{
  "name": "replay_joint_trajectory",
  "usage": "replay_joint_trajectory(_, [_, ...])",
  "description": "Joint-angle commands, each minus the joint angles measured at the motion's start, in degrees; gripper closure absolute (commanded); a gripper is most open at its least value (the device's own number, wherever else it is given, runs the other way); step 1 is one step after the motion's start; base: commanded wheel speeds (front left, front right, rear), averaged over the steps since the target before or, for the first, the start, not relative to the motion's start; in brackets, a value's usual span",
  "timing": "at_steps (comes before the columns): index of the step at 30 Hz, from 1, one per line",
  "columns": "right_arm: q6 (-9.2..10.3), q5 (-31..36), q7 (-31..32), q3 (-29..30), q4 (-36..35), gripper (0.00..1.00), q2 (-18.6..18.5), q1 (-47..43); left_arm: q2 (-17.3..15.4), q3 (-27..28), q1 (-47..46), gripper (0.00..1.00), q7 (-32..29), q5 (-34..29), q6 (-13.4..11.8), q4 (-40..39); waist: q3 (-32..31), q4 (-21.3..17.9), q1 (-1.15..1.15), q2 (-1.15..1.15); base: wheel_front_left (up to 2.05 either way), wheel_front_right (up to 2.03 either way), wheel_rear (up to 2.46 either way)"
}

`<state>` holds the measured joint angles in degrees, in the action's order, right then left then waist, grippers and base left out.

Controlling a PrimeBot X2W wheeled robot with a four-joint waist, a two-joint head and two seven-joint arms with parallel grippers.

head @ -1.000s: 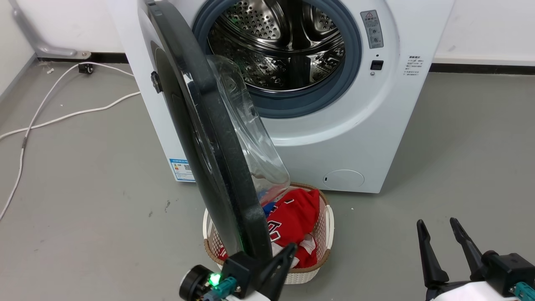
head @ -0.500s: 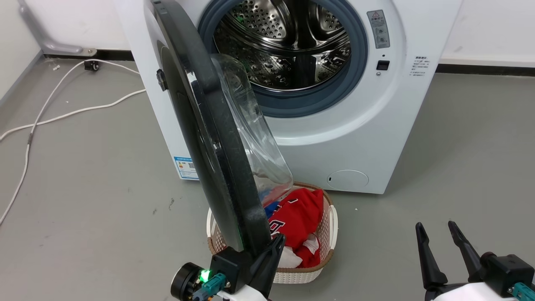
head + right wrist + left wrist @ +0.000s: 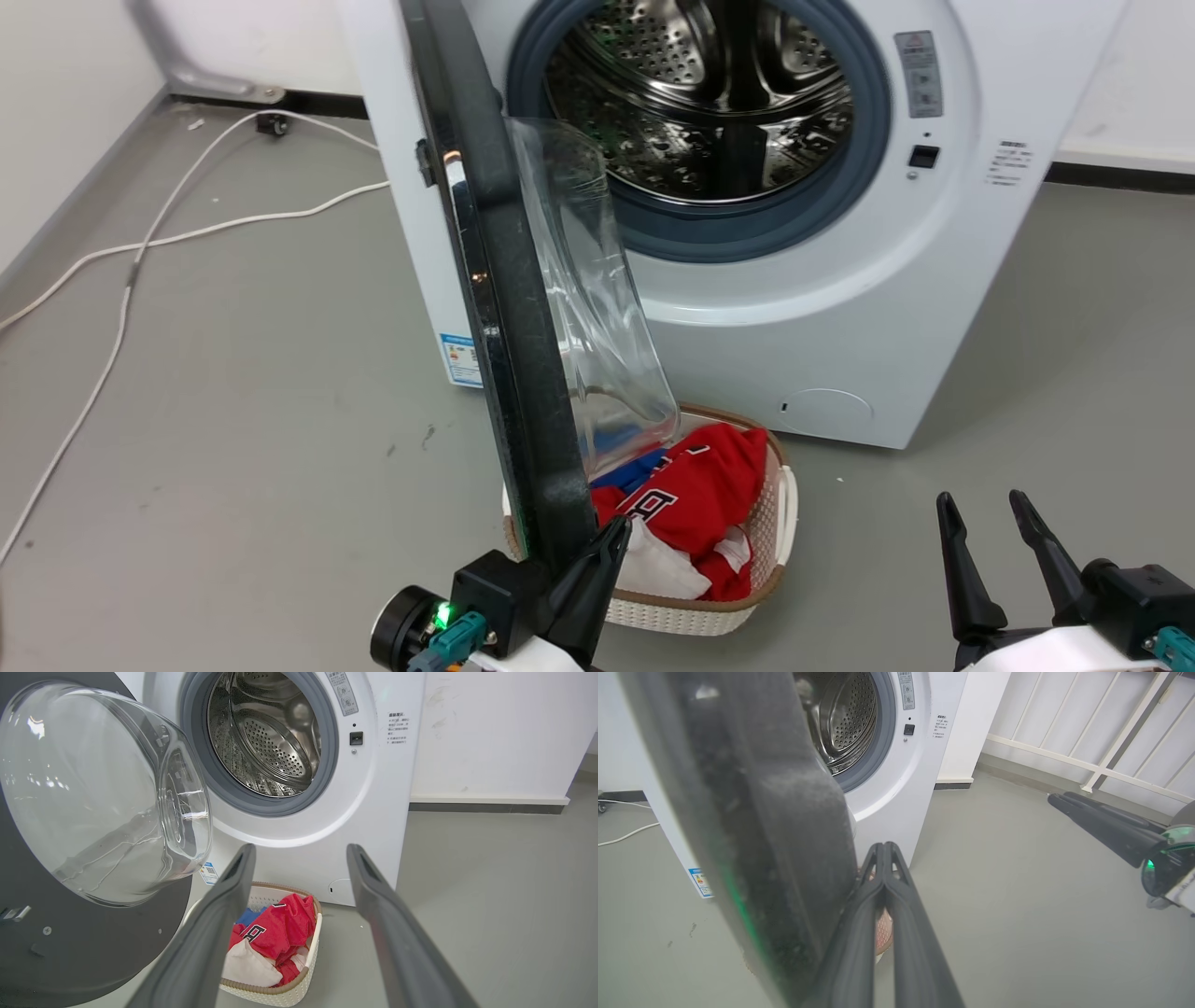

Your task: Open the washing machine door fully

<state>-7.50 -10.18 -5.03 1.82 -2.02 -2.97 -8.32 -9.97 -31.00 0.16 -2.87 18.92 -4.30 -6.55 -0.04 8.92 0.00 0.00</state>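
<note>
- The washing machine door (image 3: 509, 308) stands swung out from the washing machine (image 3: 840, 308). It is edge-on in the head view, and its glass bowl (image 3: 597, 317) bulges towards that view's right.
- The left gripper (image 3: 884, 845) is clenched with nothing between its fingers. Their side lies against the door's lower rim, on the bowl side.
- The right gripper (image 3: 980, 502) is released, fingers spread, high over the floor (image 3: 233, 420) and well apart from the door.
- A white basket (image 3: 747, 611) of red clothing (image 3: 700, 485) sits just before the machine. Its left rim is hidden behind the door's lower edge.
- Left of the door the grey floor lies open, and a white cable (image 3: 131, 271) crosses it well away.
</note>
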Motion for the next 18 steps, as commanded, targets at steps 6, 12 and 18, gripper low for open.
replay_joint_trajectory(6, [0.01, -0.41, -0.03, 0.49, 0.06, 0.0, 0.17, 0.63, -0.72, 1.48, 0.48, 1.0, 0.35, 0.29, -1.22, -1.54, 0.23, 4.14, 0.0, 0.0, 0.0, 0.0, 0.0])
replay_joint_trajectory(12, [0.01, -0.14, -0.31, 0.58, 0.41, 0.0, 0.17, 0.98, -1.29, 1.99, 0.09, 1.0, 0.76, 0.21, -1.77, -2.46, 0.12, 7.67, 0.0, 0.0, 0.0, 0.0, 0.0])
replay_joint_trajectory(18, [0.01, -0.6, -0.62, 0.45, 0.77, 0.0, 0.17, 1.35, -1.96, 3.99, 0.19, 1.0, 1.2, 0.82, -3.01, -2.56, 0.28, 10.73, 0.0, 0.0, 0.0, 0.0, 0.0])
